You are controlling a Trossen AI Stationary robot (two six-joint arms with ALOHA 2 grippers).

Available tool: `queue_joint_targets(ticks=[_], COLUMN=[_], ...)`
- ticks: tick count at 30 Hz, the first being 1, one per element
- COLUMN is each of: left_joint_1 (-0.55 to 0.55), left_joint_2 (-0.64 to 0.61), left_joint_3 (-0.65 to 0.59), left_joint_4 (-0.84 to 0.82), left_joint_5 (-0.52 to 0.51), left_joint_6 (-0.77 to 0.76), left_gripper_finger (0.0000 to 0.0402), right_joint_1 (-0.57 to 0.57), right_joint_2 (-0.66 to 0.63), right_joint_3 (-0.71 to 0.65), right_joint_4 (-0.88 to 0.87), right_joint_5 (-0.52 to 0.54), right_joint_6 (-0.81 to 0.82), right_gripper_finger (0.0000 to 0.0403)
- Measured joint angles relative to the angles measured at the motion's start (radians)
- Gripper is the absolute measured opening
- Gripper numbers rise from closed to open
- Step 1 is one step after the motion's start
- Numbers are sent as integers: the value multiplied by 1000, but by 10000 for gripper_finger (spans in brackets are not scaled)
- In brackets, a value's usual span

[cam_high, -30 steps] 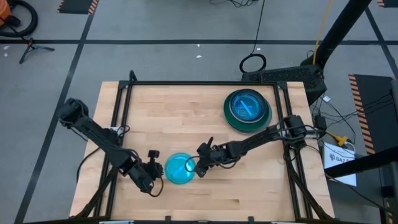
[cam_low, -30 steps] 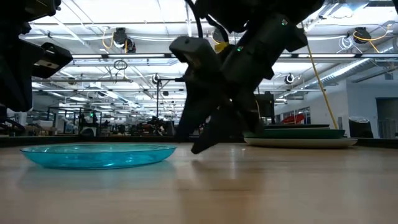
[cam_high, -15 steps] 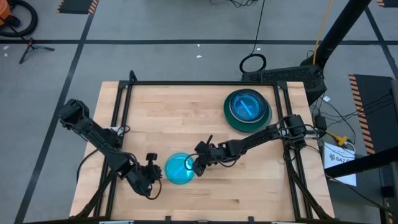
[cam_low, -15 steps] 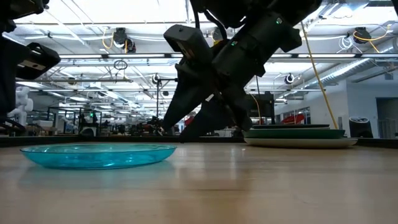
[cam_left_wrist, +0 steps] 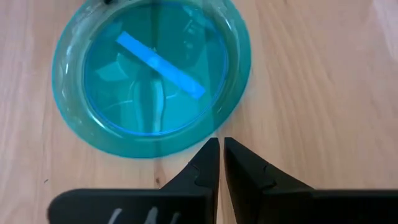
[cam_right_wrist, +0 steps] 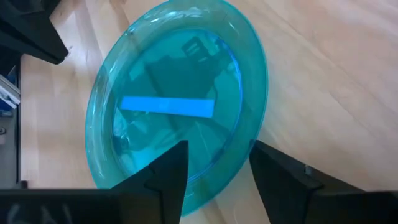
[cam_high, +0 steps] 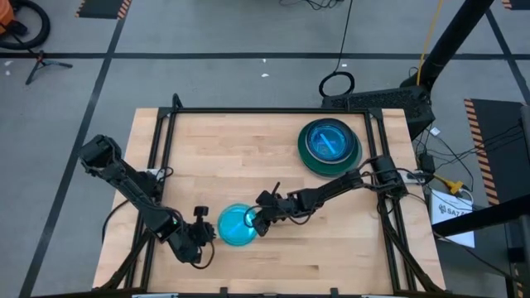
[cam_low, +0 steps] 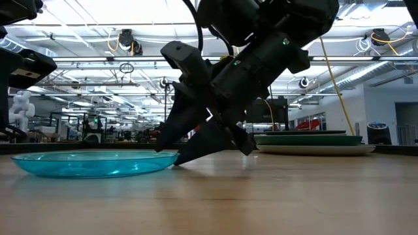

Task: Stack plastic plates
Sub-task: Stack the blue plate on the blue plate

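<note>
The left gripper (cam_high: 204, 234) is seen just beside the lone cyan plate (cam_high: 238, 225), fingers pressed together and holding nothing. The plate lies flat near the front middle of the table (cam_high: 248, 149). The right gripper (cam_high: 258, 222) is spread at the plate's rim. A stack of plates (cam_high: 330, 146) is topped with cyan at the far right.

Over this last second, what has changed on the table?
The right tool slid closer and now straddles the blue plate's edge with open fingers, not yet gripping. The left tool, shut, backed off slightly. The plate has shifted slightly left; the stack has not moved.
</note>
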Motion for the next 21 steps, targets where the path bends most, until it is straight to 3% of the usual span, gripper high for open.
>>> queue_joint_targets(ticks=[6,21], left_joint_1=[0,0], left_joint_2=[0,0], left_joint_3=[0,0], left_joint_4=[-1,0], left_joint_5=[-19,-32], left_joint_6=[2,5], left_gripper_finger=[31,30], right_joint_1=[-14,-28], right_joint_2=[1,3], right_joint_3=[0,-2], right_joint_4=[-5,-11], right_joint_5=[-3,11], right_joint_6=[-11,-38], right_gripper_finger=[145,20])
